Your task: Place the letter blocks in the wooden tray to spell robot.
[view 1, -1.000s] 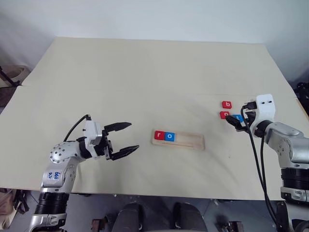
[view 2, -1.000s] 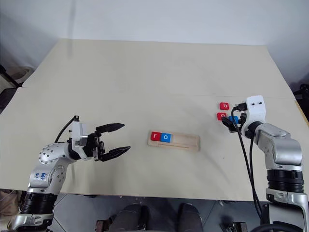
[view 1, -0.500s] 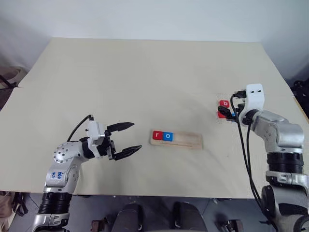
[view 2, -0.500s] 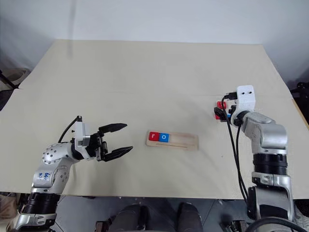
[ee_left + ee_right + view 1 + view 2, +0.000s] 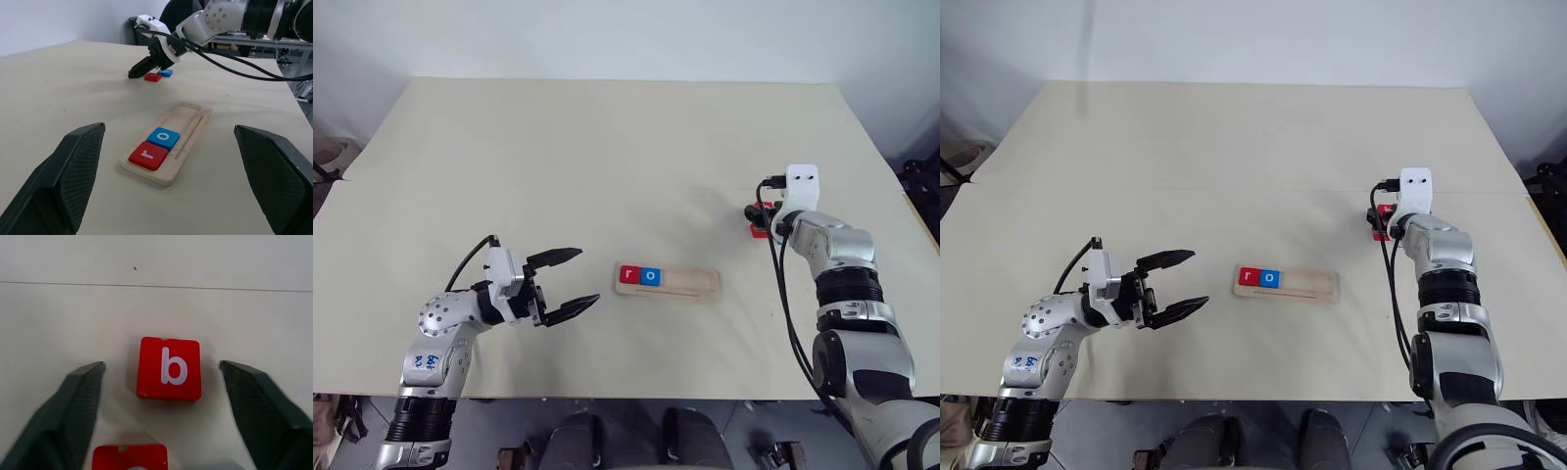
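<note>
Left gripper (image 5: 570,284) spread, idle; tray (image 5: 691,285) at table centre holds r (image 5: 627,274), o (image 5: 650,276). At 3 o'clock, right gripper (image 5: 161,374) spread around b (image 5: 169,367): closing off-centre could nudge the red block (image 5: 129,456) just beside it

pale matt wooden tray (image 5: 690,285)

Beige tabletop (image 5: 607,147), seam line across it; white wall (image 5: 607,34) behind.
</note>
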Motion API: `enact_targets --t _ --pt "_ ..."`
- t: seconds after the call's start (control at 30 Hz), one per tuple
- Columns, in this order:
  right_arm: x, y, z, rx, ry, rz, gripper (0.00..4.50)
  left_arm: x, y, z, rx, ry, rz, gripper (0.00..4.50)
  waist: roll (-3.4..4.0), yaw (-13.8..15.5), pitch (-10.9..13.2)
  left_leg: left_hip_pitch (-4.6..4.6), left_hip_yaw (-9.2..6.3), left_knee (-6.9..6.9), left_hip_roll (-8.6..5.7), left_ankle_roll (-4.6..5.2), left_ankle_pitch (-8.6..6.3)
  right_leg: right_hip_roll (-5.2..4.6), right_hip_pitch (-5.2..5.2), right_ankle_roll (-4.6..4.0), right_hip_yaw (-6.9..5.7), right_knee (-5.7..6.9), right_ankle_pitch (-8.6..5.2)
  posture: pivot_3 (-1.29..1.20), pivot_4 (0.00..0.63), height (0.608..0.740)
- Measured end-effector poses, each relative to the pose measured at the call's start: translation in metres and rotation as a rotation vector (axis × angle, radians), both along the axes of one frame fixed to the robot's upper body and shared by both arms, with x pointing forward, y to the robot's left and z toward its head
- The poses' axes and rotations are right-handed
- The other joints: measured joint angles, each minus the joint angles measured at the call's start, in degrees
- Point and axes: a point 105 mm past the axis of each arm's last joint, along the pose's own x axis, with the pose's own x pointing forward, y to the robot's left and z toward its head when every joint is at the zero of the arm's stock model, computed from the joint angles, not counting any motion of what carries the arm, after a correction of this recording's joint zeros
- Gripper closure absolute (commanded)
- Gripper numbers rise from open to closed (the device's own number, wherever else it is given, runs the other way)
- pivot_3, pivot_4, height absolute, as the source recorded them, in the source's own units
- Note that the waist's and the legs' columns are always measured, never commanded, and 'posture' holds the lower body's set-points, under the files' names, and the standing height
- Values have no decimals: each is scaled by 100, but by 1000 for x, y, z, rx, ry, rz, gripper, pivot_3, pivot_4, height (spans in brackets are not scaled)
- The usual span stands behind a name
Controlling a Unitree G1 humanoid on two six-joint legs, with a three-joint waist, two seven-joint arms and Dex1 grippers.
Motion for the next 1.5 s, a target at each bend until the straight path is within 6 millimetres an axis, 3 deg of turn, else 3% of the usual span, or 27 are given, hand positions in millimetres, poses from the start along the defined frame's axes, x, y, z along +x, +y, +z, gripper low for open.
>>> enact_targets --t 0.13,0.33,0.43,0.53,0.63,0.83,1.03,1.07,1.2,1.5 --pt "2 4 0 4 -14 7 3018 0 -1 1 -1 -5 2 0 0 -35 0 1 -1 -3 2 0 0 0 0 0 0 0 0 0 150 740" --pt "2 3 2 4 -23 1 3018 0 -1 2 0 -8 -5 0 3 -38 2 0 -1 -6 4 -1 0 0 0 0 0 -2 0 0 150 740" --pt "-2 4 17 -13 -63 17 3018 0 -3 2 1 -8 -21 0 13 -35 8 0 -2 -9 8 -1 0 0 -2 0 2 -3 0 0 150 740" --pt "-12 5 36 -17 -101 31 3018 2 -5 3 3 -12 -42 0 16 -30 10 0 -4 -10 12 -1 0 0 -2 0 2 -5 0 0 150 740" --pt "-30 7 42 -18 -106 35 3018 5 -6 3 8 -6 -72 0 16 -16 9 0 -4 -14 12 -1 0 0 -3 0 1 -6 0 0 150 740" --pt "-95 16 9 13 -3 31 3018 9 -9 0 30 23 -162 0 16 89 9 -1 -6 -27 1 -1 0 1 -9 0 4 -17 0 0 150 740" --pt "-146 35 -20 74 54 25 3018 10 -10 3 38 23 -212 0 16 108 9 8 -8 -49 -5 -2 1 6 -12 0 13 -19 0 0 150 740" --pt "-152 38 -30 90 82 18 3018 10 -10 3 41 27 -220 0 16 109 9 7 -7 -48 -7 -3 1 5 -13 0 15 -21 0 0 150 740" --pt "-157 42 -33 105 85 4 3018 8 -12 7 37 35 -256 0 13 98 7 14 -7 -48 -8 -2 1 5 -16 4 28 -20 2 0 150 740" --pt "-162 48 -29 89 92 86 36 1 -12 15 61 20 -297 0 13 100 8 15 -2 -54 -8 -2 1 9 -25 2 39 -19 1 0 150 740"
